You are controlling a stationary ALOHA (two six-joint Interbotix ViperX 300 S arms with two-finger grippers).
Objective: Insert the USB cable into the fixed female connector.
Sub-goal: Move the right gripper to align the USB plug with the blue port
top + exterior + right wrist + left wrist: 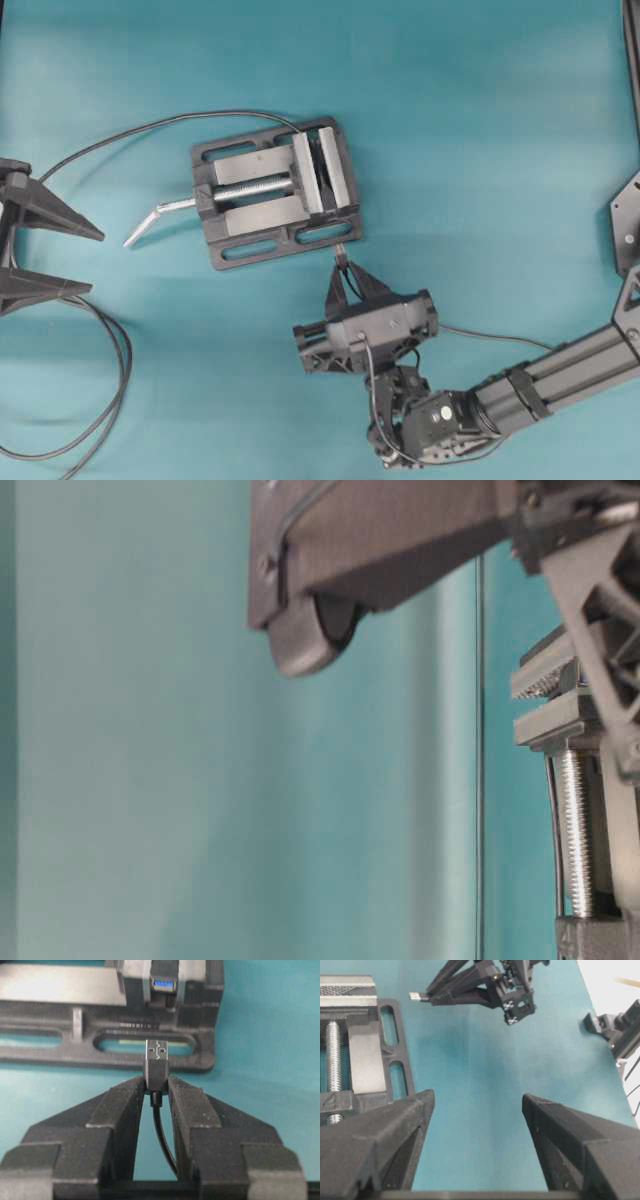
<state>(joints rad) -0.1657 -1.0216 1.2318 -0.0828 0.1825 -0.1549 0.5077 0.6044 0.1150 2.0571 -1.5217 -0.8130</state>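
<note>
My right gripper (156, 1083) is shut on the black plug of the USB cable (156, 1066). Its metal tip sticks out past the fingertips toward the vise. The fixed female connector (164, 983), a small dark socket with a blue insert, sits clamped in the vise a short way beyond the tip and slightly to its right, apart from it. In the overhead view the right gripper (343, 272) hovers just below the vise's (272, 192) lower right corner. My left gripper (85, 262) stands wide open at the far left with nothing between its fingers (415, 1110).
The black bench vise with its silver screw (332, 1055) and bent handle (150, 222) stands mid-table. A thin cable (130, 130) arcs from the vise to the left. A thicker cable (115, 385) loops at the lower left. The right arm (560, 375) lies along the lower right.
</note>
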